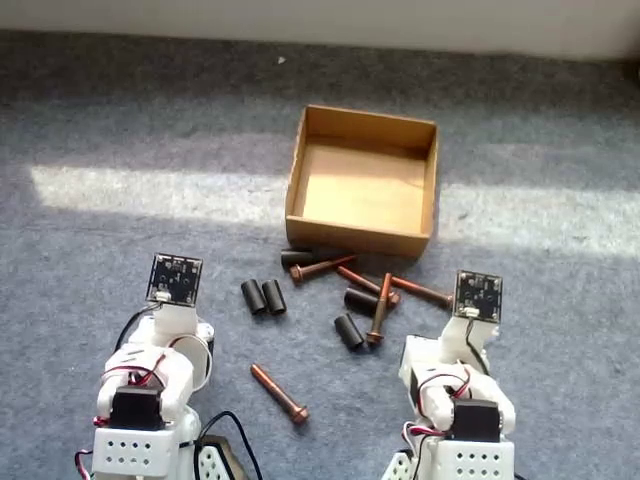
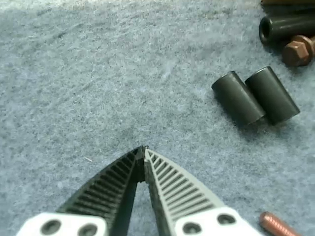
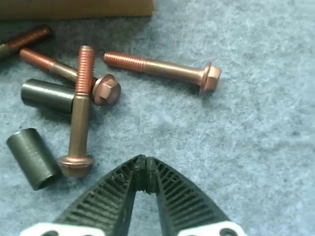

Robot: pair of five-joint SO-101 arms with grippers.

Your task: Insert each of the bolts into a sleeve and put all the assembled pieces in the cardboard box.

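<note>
We judge the upper-centre bolt [image 3: 157,69] stiff, weighty, slippery; grip mid-shank. Our left gripper [image 2: 143,149] and right gripper [image 3: 144,160] sit closed, empty.

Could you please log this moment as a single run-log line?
stage: none assembled | left claw: shut, empty | right claw: shut, empty | cardboard box: empty | bolts, sleeves: loose on carpet

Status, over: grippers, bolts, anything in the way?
Left gripper and right gripper both shut, empty. Bolts and sleeves loose on carpet, none joined; cardboard box empty. Two bolts lie crossed, touching a sleeve.
</note>
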